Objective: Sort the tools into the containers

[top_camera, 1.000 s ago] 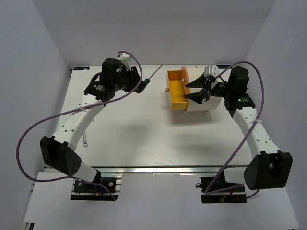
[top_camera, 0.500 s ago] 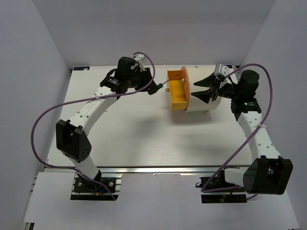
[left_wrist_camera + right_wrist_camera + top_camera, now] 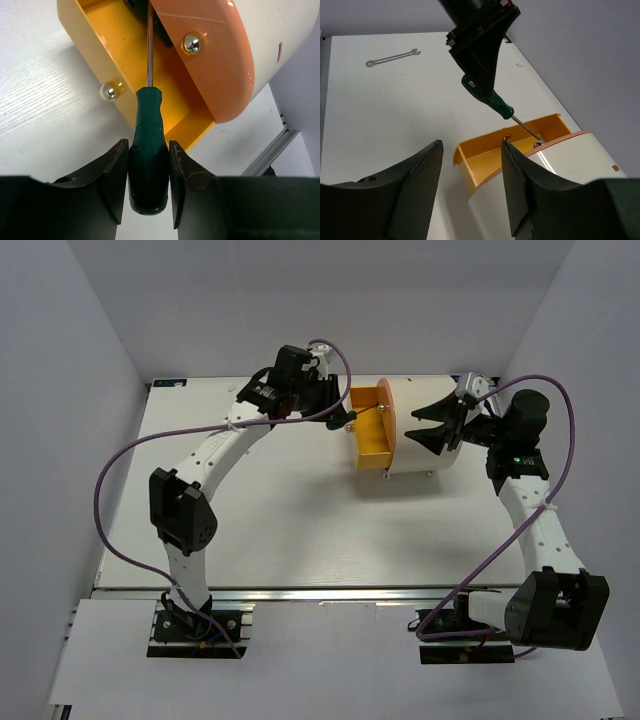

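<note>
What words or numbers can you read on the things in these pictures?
No words, numbers or brands can be read anywhere.
The small orange mark on the white drum: too small to tell if it holds writing.
The screwdriver, orange drawer and wrench: no writing shows.

Left gripper [image 3: 147, 150] carried screwdriver [image 3: 148, 112] over to orange drawer [image 3: 100, 35].
</note>
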Motion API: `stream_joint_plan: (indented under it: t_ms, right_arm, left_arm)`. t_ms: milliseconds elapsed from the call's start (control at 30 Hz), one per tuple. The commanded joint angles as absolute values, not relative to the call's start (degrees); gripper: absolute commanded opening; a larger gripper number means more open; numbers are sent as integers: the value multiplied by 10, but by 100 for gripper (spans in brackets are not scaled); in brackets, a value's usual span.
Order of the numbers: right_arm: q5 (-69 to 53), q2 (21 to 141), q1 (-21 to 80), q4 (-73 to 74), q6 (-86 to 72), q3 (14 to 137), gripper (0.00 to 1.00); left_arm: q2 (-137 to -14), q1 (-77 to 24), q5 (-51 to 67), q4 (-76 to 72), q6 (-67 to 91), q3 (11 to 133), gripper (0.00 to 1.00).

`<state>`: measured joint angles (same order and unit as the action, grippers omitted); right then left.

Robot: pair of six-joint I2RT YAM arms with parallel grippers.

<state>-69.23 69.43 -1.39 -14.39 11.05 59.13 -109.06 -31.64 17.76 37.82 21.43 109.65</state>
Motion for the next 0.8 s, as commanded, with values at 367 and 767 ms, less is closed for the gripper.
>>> stream_joint_plan:
  t_ms: [367,767]
  right_arm:
    - [-702,687,-26,-176,99,588,56]
    - [-705,689,-26,-176,98,582,56]
  left_arm:
    - [-1162,-329,200,369,205,1192,6]
    - [-1177,-360,169,354,252,1199,6]
